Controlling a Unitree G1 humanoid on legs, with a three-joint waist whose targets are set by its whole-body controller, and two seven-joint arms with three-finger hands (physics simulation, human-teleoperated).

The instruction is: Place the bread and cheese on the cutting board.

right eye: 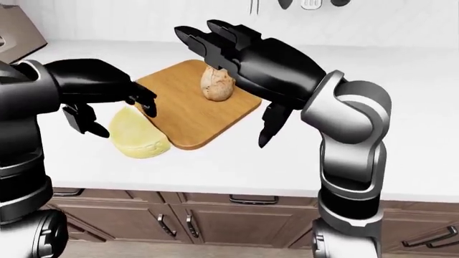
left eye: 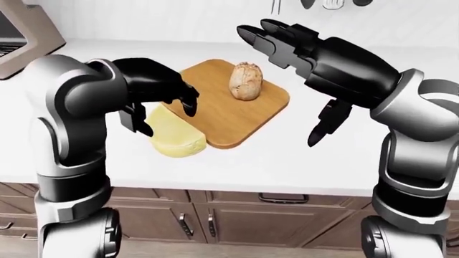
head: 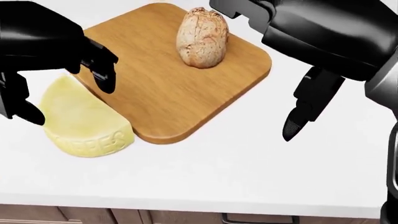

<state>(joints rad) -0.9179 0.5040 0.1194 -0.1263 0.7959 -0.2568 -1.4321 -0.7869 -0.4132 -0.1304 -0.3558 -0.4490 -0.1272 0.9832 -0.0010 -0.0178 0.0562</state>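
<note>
A brown bread loaf (head: 202, 37) lies on the wooden cutting board (head: 174, 98), near its upper right corner. Left of the board, a pale yellow half-wheel of cheese (head: 84, 123) rests on the white counter, its edge against the board's. My left hand (head: 67, 100) hovers over the cheese's upper part, open, with curled fingers (head: 102, 70) on the board side and the thumb on the left. My right hand (left eye: 290, 80) is open above the board's right side. Its fingers stretch past the bread and its thumb (head: 304, 112) points down.
The white counter (head: 248, 172) ends at the bottom of the head view, with brown cabinet drawers (left eye: 237, 215) below. Utensils (left eye: 323, 4) hang on the wall at the top. A beige appliance (left eye: 21, 32) stands at the upper left.
</note>
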